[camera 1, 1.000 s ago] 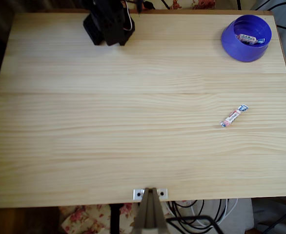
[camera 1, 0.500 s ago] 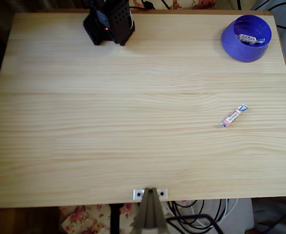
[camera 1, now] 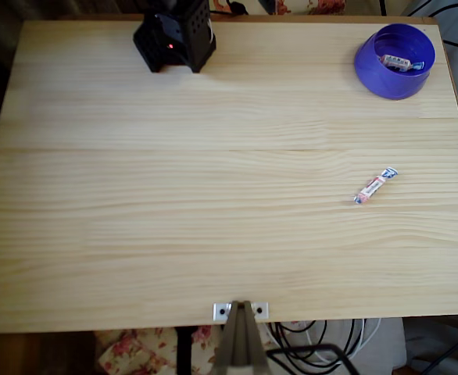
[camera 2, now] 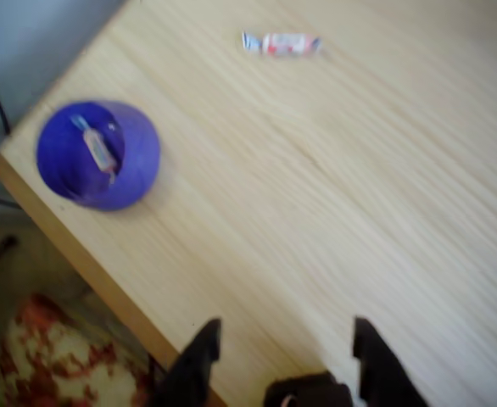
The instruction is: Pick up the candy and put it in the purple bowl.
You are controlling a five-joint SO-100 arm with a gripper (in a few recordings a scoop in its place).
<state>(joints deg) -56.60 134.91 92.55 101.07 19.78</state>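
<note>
In the wrist view the jaws stand apart and empty at the bottom edge over the wooden worktop (camera 2: 333, 195), the purple bowl (camera 2: 98, 154) with one wrapped candy (camera 2: 98, 148) inside sits near the corner, and another candy (camera 2: 281, 43) lies well apart.

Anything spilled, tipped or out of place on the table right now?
Nothing stands out. The purple bowl sits upright near the table corner with one candy inside; another candy lies loose on the wood. The gripper hangs open, holding nothing.

The place looks like a room in a home, used as a hobby bench: a plain pine table (camera 1: 213, 195) stands over floral-patterned fabric (camera 1: 135, 348), with loose cables (camera 1: 323, 344) trailing beneath its edge and a small clamp bracket (camera 1: 241, 311) fixed there.
</note>
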